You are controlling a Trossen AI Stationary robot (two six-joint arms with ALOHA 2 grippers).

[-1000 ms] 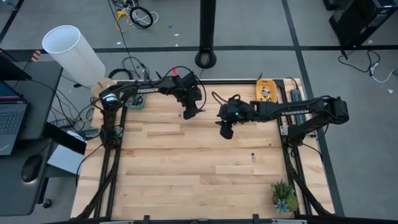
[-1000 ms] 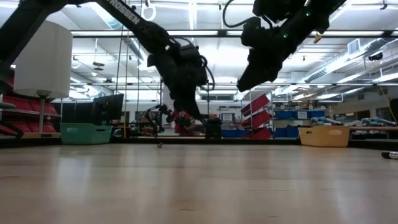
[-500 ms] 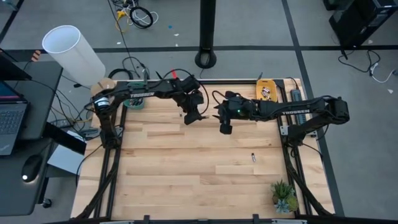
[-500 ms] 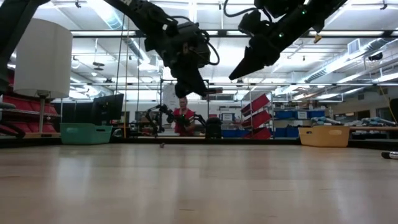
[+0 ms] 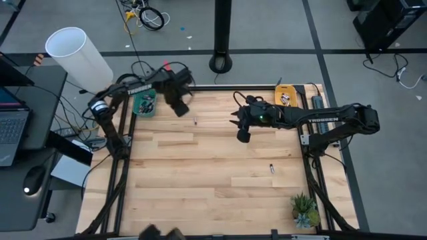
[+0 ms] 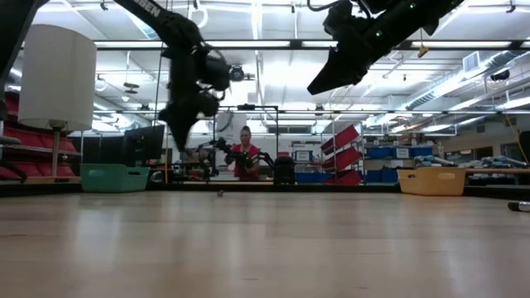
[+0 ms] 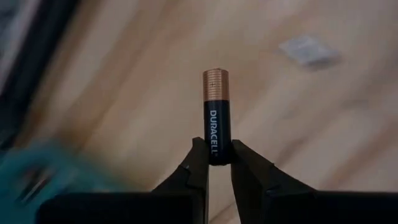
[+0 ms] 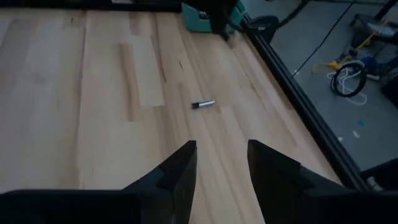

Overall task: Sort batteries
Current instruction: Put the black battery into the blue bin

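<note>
Left claw (image 7: 218,163) is clamped on a cylindrical black, copper-capped Duracell battery (image 7: 216,115), held above the planked wooden worktop (image 5: 200,180) near the teal tray (image 5: 144,105). Right claw (image 8: 221,165) stands apart to the right of a loose battery (image 8: 203,104).

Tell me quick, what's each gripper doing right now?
Left gripper: closed on a battery, near the teal tray.
Right gripper: open, empty, with a loose battery well ahead.

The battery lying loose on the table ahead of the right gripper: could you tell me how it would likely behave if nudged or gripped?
The loose battery lies on its side on bare wood, so a nudge would probably roll it. Small, smooth and round, it might slip between the right gripper's open fingers.
</note>
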